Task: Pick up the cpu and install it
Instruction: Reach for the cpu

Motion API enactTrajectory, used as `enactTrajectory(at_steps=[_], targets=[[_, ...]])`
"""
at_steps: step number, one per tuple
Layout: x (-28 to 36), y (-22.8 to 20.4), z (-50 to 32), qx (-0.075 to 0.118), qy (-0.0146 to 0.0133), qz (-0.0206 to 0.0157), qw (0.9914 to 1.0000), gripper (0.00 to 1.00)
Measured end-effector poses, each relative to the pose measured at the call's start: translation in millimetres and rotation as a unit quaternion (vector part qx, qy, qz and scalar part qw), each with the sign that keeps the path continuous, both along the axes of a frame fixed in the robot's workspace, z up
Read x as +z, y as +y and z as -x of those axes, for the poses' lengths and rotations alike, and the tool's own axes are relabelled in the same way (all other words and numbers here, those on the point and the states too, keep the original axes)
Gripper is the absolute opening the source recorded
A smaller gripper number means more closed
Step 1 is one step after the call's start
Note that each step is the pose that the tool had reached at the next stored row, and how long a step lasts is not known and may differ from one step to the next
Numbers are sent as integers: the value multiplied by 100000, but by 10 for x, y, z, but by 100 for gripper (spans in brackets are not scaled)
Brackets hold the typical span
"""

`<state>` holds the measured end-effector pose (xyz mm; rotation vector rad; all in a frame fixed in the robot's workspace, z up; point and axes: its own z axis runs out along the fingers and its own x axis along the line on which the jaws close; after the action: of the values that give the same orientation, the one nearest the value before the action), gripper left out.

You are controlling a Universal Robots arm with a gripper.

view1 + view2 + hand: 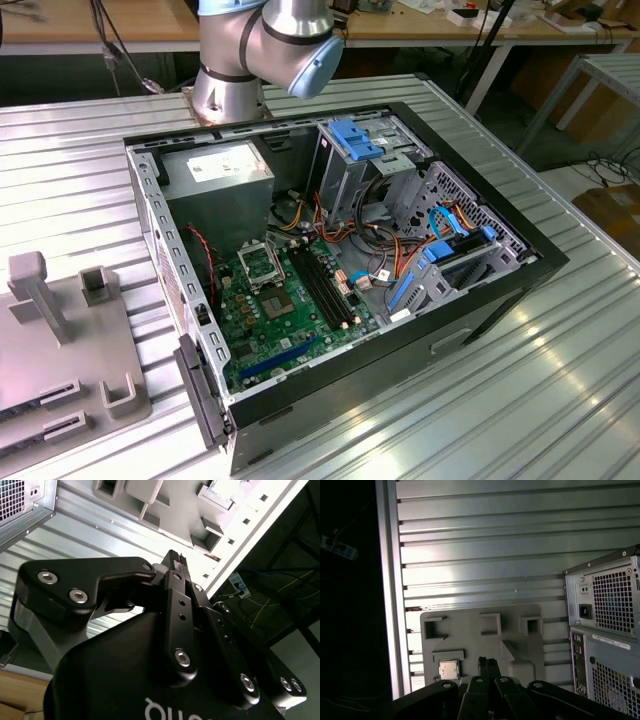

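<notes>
The cpu [448, 669] is a small silvery square chip with a thin green rim. It lies flat in a recess of the grey fixture plate [470, 630] on the ribbed metal table, seen in the first wrist view. My gripper [489, 662] hangs high above the plate, a short way to the side of the cpu. Its two thin black fingertips are pressed together with nothing between them; the second wrist view shows the same shut fingertips [175, 560]. In the exterior view the open computer case [480, 300] holds the green motherboard [300, 320] with its metal-framed socket [262, 265].
The arm's base [235, 75] stands behind the case. The fixture plate [60, 340] with upright grey blocks lies at the exterior view's left. The case's rear panel [605, 630] stands near the plate. Cables, blue drive brackets [355, 140] and a power supply [225, 170] crowd the case.
</notes>
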<state>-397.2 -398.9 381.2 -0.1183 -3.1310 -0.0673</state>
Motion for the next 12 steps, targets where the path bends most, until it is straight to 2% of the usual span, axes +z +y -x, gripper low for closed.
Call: enactTrajectory(at_steps=[12], targets=[[-3, 0, 88, -4, 44, 1, 100000, 11]])
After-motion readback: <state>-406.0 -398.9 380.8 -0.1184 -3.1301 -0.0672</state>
